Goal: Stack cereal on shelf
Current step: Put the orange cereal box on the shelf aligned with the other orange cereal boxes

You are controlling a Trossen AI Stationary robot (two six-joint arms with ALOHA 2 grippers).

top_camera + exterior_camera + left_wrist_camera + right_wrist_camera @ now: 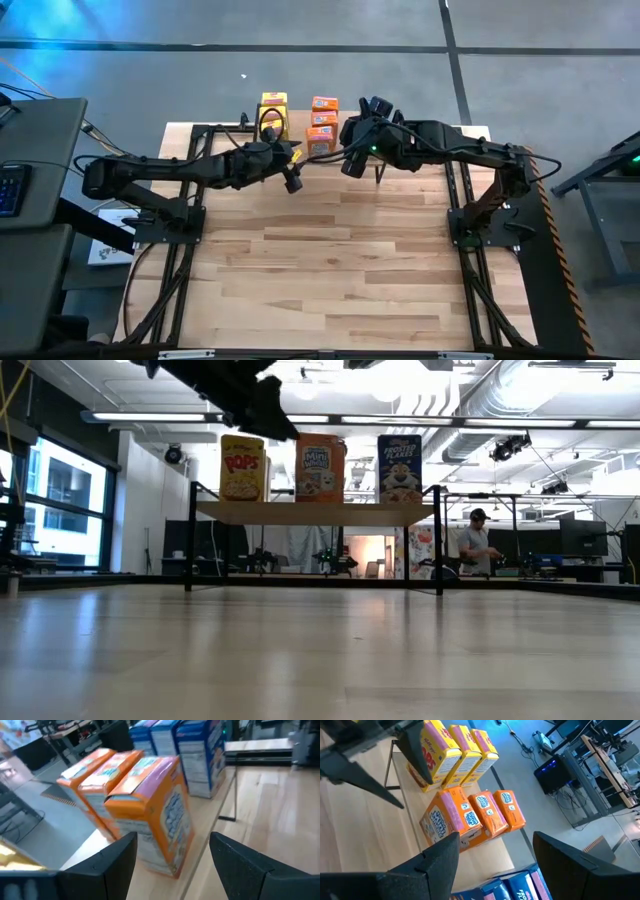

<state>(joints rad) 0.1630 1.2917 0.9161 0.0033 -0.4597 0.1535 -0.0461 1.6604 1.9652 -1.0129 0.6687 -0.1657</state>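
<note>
At the table's far edge: shelf (315, 512) on black legs, carrying the cereal.
Yellow boxes (455, 752): one row of three.
Orange boxes (477, 815): a row of three beside the yellow ones, all upright.
Blue boxes (187, 750): a row next to the orange.
Left gripper (172, 857): jaws spread, empty, just in front of the nearest orange box.
Right gripper (495, 855): jaws spread, empty, hovering above the orange row.
Person (476, 547): stands in the room behind.
Table (330, 260): light wooden planks.
</note>
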